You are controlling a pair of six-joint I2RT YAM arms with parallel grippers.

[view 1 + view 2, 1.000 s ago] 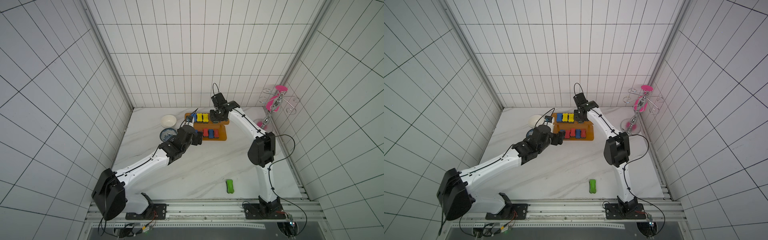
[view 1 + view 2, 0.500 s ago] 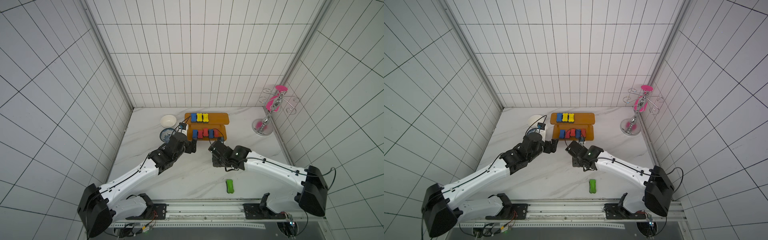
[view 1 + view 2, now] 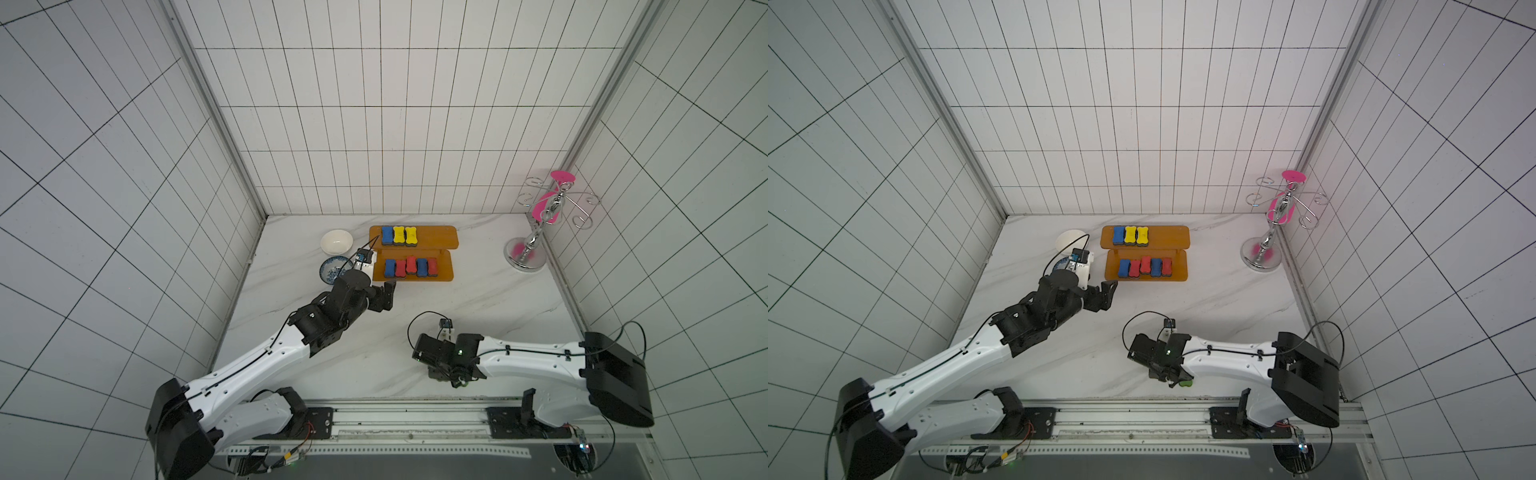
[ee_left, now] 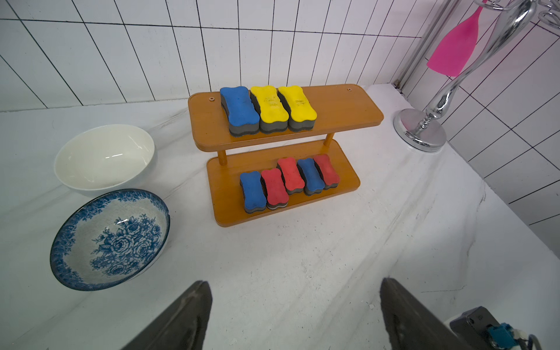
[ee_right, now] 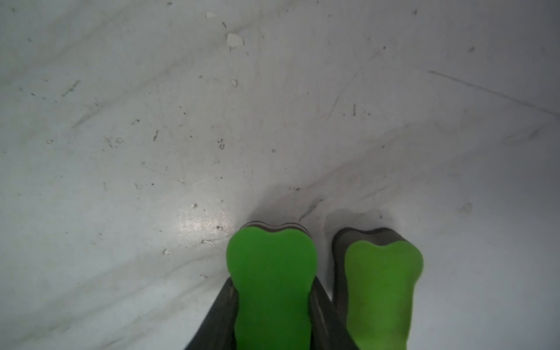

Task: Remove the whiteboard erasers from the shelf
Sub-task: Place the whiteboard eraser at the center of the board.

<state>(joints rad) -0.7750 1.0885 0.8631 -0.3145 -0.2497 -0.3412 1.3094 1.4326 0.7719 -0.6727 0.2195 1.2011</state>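
Note:
The orange-brown shelf (image 3: 436, 237) (image 4: 342, 109) stands at the back of the table. Its upper board carries one blue whiteboard eraser (image 4: 239, 109) and two yellow ones (image 4: 269, 107). A row of blue and red erasers (image 4: 274, 188) (image 3: 409, 267) fills the lower board. My left gripper (image 3: 386, 295) (image 4: 295, 291) hangs open and empty just in front of the shelf's left end. Near the table's front edge my right gripper (image 3: 1169, 376) (image 5: 271, 281) is shut on a green eraser (image 5: 271, 288), low over the table. A second green eraser (image 5: 381, 288) (image 3: 1185, 382) lies right beside it.
A white bowl (image 3: 336, 242) and a blue-patterned bowl (image 3: 332, 270) sit left of the shelf, close to my left wrist. A chrome hook stand (image 3: 525, 253) with a pink spatula (image 3: 542, 208) stands in the back right corner. Tiled walls enclose three sides.
My right gripper has come from the shelf's upper board down to the table's front with a green eraser, next to the one lying there. My left gripper has drawn back slightly from the shelf.

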